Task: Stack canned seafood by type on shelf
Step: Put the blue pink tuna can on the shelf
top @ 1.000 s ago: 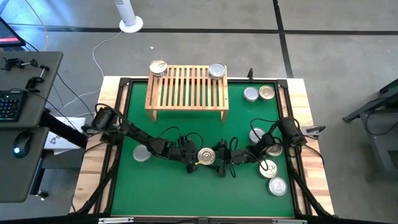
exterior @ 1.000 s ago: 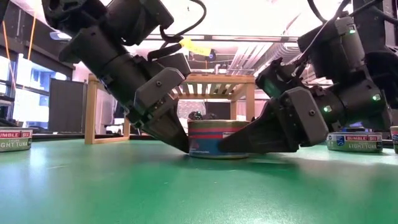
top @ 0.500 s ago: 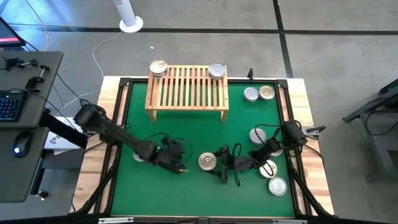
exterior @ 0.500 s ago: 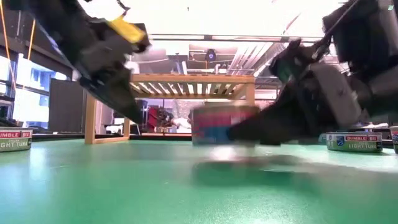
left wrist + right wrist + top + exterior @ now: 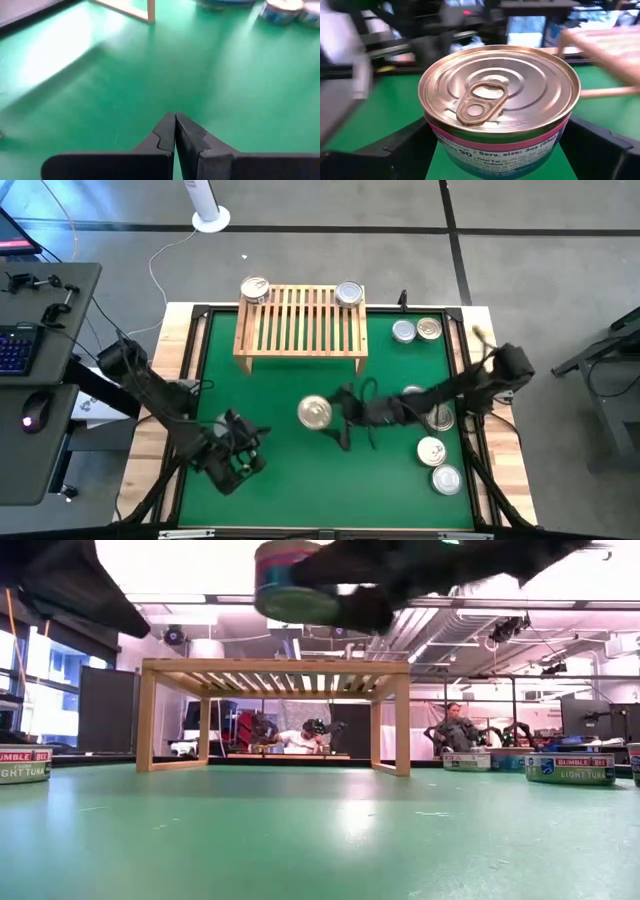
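Over at the near-left corner of the green mat (image 5: 280,480), your left tool (image 5: 237,463) now sits pulled well back from the middle, its fingers (image 5: 167,135) pressed together on nothing. A second ago it was down beside the gold-lidded tin, steadying it from one side; it has let go of that job and withdrawn, so the handoff looks finished and this arm is merely waiting.

Moving toward the centre, the tin (image 5: 314,412) is no longer on the mat. It has gone from resting between both tools to hanging in the air, and in the low view it (image 5: 290,580) rides higher than the top of the wooden shelf (image 5: 275,667). Your right tool (image 5: 337,415) has it clamped across its sides, jaws spread wide around the body; the right wrist view shows the pull-tab lid (image 5: 497,90) level and facing up, pink-banded label below.

Further right, the other tins (image 5: 432,450) lie untouched along the mat's right edge, with two more (image 5: 417,330) near the far corner.

On the shelf (image 5: 300,320) one gold tin (image 5: 254,288) stands at the far-left corner and one silver tin (image 5: 348,293) at the far-right. By my reading, the carried tin belongs on the gold one, so you are in the carry phase with most of the sorting left. Watch the clearance over the slats.
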Robot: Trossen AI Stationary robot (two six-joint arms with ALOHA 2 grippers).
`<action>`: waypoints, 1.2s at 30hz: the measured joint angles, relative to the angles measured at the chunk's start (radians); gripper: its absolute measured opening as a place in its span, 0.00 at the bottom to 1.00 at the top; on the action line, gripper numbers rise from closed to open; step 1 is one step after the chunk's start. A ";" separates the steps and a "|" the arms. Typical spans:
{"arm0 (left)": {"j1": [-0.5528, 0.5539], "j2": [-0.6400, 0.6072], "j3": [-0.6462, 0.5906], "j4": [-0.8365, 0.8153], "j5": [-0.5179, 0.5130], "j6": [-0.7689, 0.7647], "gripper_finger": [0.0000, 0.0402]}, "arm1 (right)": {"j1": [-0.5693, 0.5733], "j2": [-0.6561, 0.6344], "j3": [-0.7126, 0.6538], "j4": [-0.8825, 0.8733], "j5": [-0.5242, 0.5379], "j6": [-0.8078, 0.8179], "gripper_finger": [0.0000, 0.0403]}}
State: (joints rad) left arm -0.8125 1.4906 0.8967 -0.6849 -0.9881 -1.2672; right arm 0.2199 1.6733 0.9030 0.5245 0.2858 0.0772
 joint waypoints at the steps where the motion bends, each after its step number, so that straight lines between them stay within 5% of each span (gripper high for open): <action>1: -0.012 0.000 0.000 -0.015 -0.013 -0.017 0.00 | -0.042 0.000 0.060 -0.077 -0.018 -0.024 0.91; 10: -0.078 -0.001 -0.001 -0.029 -0.101 -0.061 0.00 | -0.448 0.124 0.532 -0.449 -0.227 -0.093 0.91; 16: -0.087 -0.001 0.000 -0.034 -0.118 -0.066 0.00 | -0.598 0.307 0.806 -0.594 -0.303 -0.071 0.91; 26: -0.087 -0.001 0.000 -0.037 -0.139 -0.056 0.00 | -0.684 0.571 1.135 -0.779 -0.326 -0.051 0.91; 36: -0.087 -0.001 -0.001 -0.032 -0.140 -0.056 0.00 | -0.685 0.637 1.211 -0.858 -0.370 -0.059 0.97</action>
State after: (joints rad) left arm -0.8993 1.4899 0.8959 -0.7166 -1.1282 -1.3235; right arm -0.4652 2.3108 2.1143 -0.3336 -0.0837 0.0187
